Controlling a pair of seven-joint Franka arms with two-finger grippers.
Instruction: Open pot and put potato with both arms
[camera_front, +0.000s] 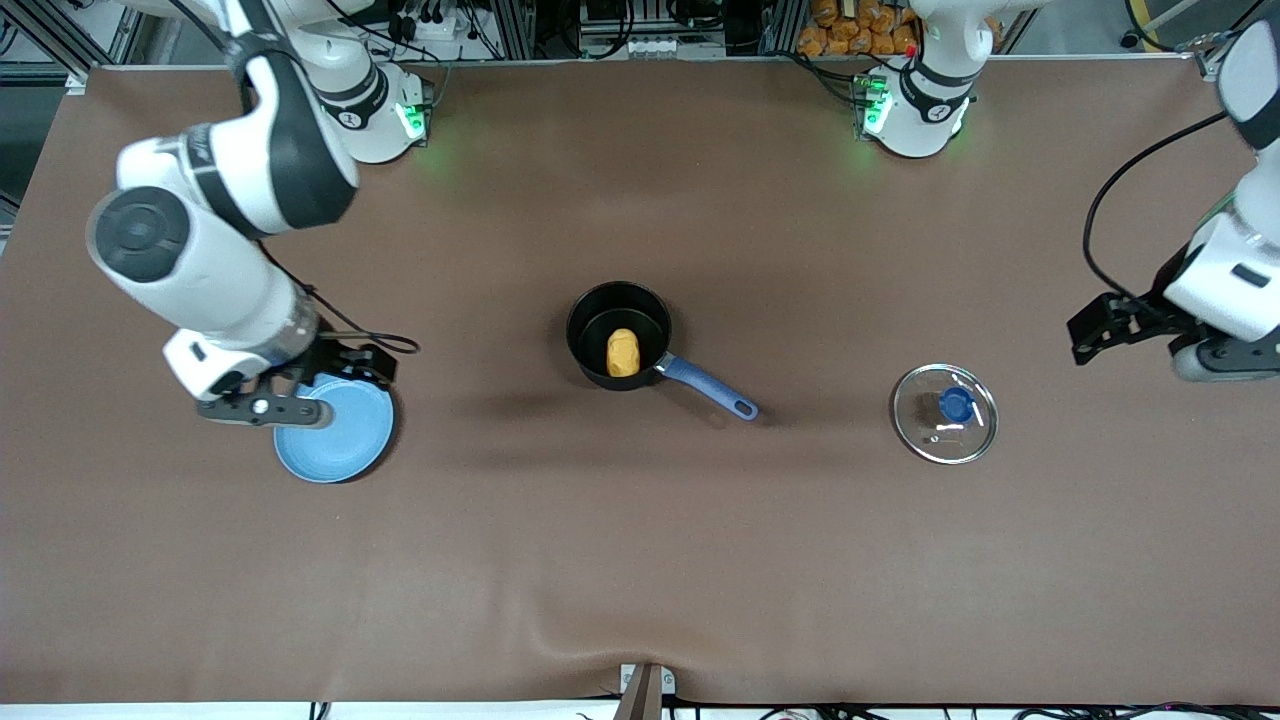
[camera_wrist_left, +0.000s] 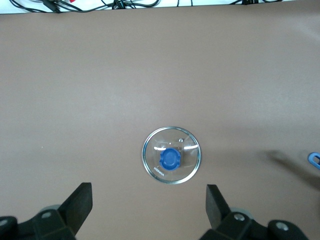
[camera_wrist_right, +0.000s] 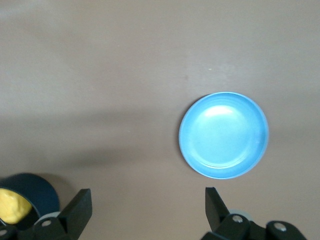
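The black pot (camera_front: 618, 335) stands mid-table with its lid off, its blue handle (camera_front: 710, 388) pointing toward the front camera and the left arm's end. The yellow potato (camera_front: 622, 352) lies inside it. The glass lid (camera_front: 944, 413) with its blue knob lies flat on the table toward the left arm's end; it also shows in the left wrist view (camera_wrist_left: 171, 155). My left gripper (camera_front: 1105, 330) (camera_wrist_left: 148, 205) hangs open and empty, up in the air beside the lid. My right gripper (camera_front: 350, 365) (camera_wrist_right: 147, 207) is open and empty above the plate's edge. The right wrist view shows the pot (camera_wrist_right: 27, 192) with the potato (camera_wrist_right: 11, 207).
A flat light-blue plate (camera_front: 335, 430) (camera_wrist_right: 223, 135) lies empty at the right arm's end of the table. The brown table cover (camera_front: 640, 560) has a small ridge at its front edge. Cables and racks line the robots' side of the table.
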